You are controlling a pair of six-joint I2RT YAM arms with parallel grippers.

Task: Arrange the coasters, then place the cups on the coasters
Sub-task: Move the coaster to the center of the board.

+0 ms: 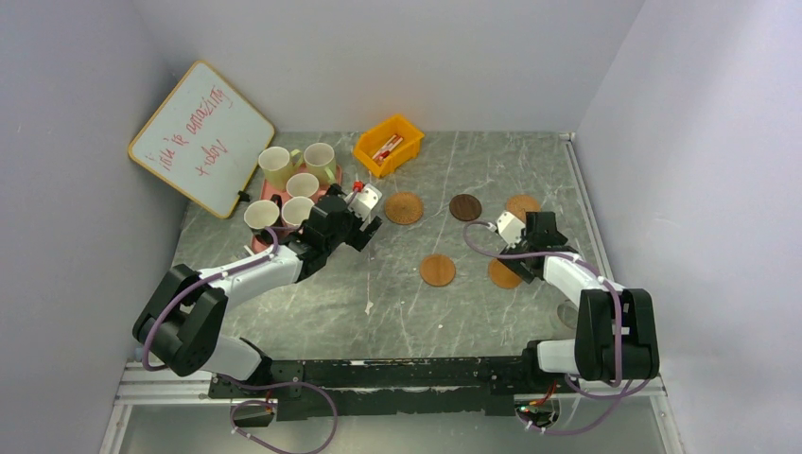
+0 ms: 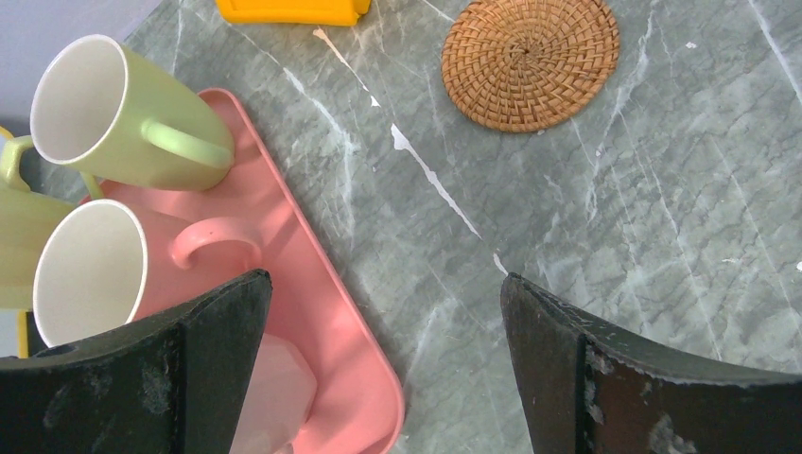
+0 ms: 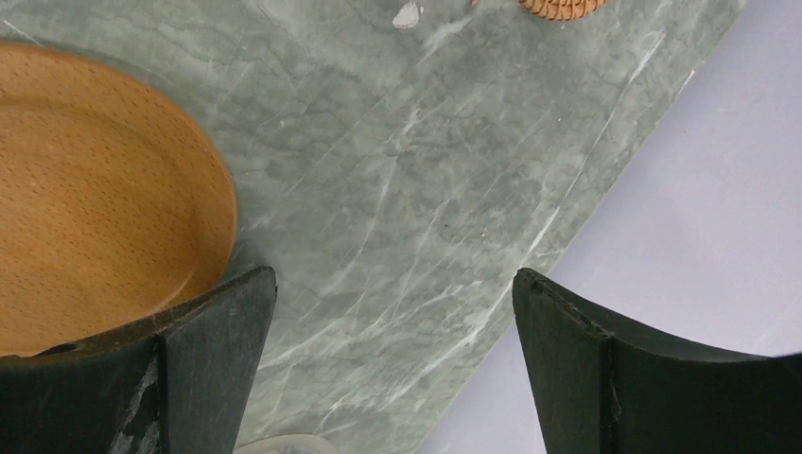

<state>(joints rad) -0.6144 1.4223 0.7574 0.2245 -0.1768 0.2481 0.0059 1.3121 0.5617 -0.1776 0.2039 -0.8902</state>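
Chief: Overhead view?
Inspector: Five coasters (image 1: pixel 437 270) lie apart on the grey table (image 1: pixel 397 312). The cups (image 1: pixel 303 184) stand bunched at far left — none on a coaster.
Chief: Left wrist?
Inspector: Left gripper (image 2: pixel 383 279) spread wide, empty, straddling the rim of the pink tray (image 2: pixel 322 312); woven coaster (image 2: pixel 530 61) ahead.
Chief: Right wrist?
Inspector: Right gripper (image 3: pixel 392 274) spread, holding nothing — one finger over the rim of an orange-brown coaster (image 3: pixel 95 189), near the table edge.

Red handwriting on the whiteboard (image 1: pixel 201 138) is mostly readable.
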